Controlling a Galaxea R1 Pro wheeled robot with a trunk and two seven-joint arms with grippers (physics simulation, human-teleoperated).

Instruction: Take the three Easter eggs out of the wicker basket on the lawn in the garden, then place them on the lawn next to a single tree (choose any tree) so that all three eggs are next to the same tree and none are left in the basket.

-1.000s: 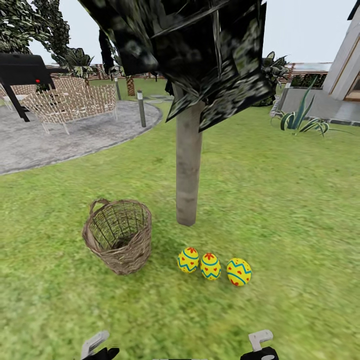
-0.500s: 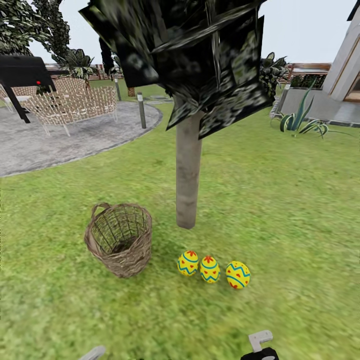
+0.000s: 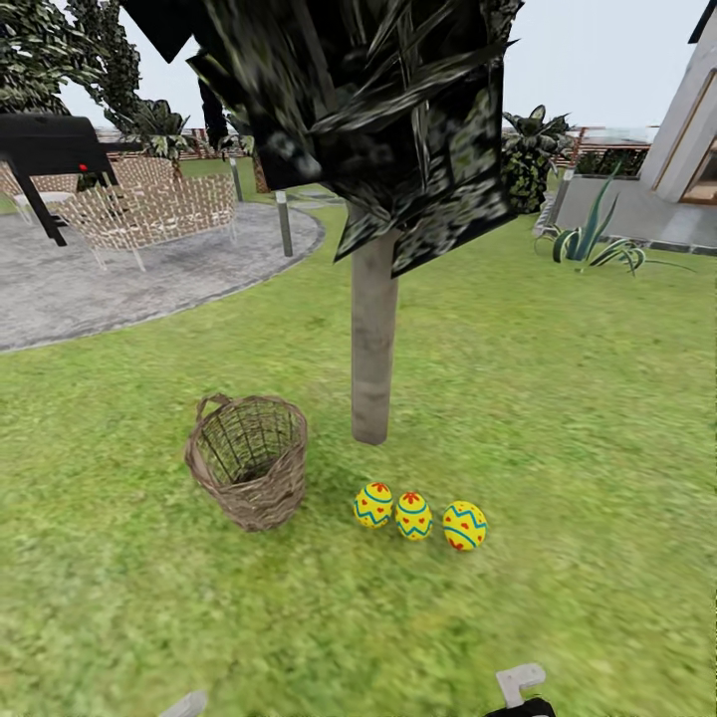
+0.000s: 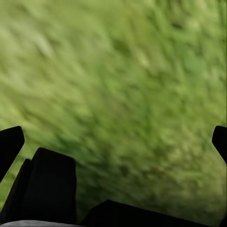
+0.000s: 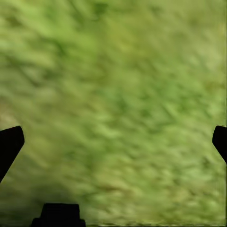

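Three Easter eggs (image 3: 412,516) are laid in a row on the lawn (image 3: 558,398) near the tree (image 3: 373,344), right of the empty wicker basket (image 3: 249,463), while both end effectors (image 4: 113,142) (image 5: 113,142) are held spread wide over grass.

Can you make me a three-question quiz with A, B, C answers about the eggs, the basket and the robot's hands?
1. Where are the Easter eggs?
A. In the wicker basket
B. On the lawn near the tree trunk
C. On the grey patio

2. How many eggs are there?
A. Two
B. Three
C. Five

3. How do the robot's grippers look?
A. Both open, holding nothing
B. Both shut on eggs
C. One shut on the basket

Answers:
1 B: the eggs lie in a row on the lawn, in front of the tree and beside the wicker basket.
2 B: three yellow eggs show.
3 A: the left gripper and right gripper have fingers spread over bare grass.
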